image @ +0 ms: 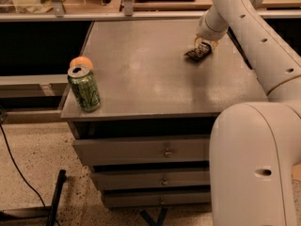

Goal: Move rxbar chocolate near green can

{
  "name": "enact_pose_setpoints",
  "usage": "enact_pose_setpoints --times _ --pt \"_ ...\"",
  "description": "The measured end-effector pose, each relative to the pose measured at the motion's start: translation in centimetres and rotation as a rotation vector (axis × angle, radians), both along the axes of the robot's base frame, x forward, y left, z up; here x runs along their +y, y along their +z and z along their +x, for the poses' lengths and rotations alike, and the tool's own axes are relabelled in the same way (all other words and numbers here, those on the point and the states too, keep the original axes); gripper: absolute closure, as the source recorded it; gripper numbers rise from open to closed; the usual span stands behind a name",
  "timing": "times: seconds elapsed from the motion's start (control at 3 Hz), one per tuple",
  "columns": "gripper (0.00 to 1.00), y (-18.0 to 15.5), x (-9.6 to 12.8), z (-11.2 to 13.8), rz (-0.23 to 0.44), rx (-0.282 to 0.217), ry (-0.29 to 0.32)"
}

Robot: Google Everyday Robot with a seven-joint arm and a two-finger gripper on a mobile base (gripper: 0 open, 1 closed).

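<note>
**Item 1: rxbar chocolate** [196,55]. It lies on the far right part of the tabletop [141,69], close to the right edge. It is a small, flat, dark bar, skewed to the tabletop edges. Its wrapper reads black with a paler patch at the end under the claw, and any lettering is too small to make out. It appears to rest on the surface, not lifted.

**Item 2: claw** [202,47]. It points down from the arm [244,27], which reaches in from the right. Its tip is at the far end of the bar, touching it or just above. It is shut, but whether it is clamped on the bar cannot be told. Judgement: it is placed this way to take the bar from above, since so flat a thing offers little else to grip.

**Item 3: green can** [85,91]. It stands upright at the near left corner of the tabletop, just inside the front edge. It is green with pale squiggles and a silver top showing the opening. It is well apart from the bar, diagonally across the surface. Judgement: the carry has not begun, and bare tabletop lies between the two.

**Item 4: orange fruit** [80,61]. It is round and sits directly behind the can, touching it or nearly so. Judgement: the right side of the can is the freer spot for setting the bar down.

**Item 5: drawers** [141,150]. There are three of them under the tabletop, all closed.
</note>
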State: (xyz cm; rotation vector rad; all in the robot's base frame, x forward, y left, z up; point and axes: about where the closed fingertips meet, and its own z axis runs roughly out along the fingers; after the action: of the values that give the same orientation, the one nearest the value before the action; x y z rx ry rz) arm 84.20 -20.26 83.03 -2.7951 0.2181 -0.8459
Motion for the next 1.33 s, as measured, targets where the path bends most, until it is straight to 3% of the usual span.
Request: enact_pose_setpoints --times 1.33 --pt "1.0 0.1 0.03 0.0 0.0 0.0 0.0"
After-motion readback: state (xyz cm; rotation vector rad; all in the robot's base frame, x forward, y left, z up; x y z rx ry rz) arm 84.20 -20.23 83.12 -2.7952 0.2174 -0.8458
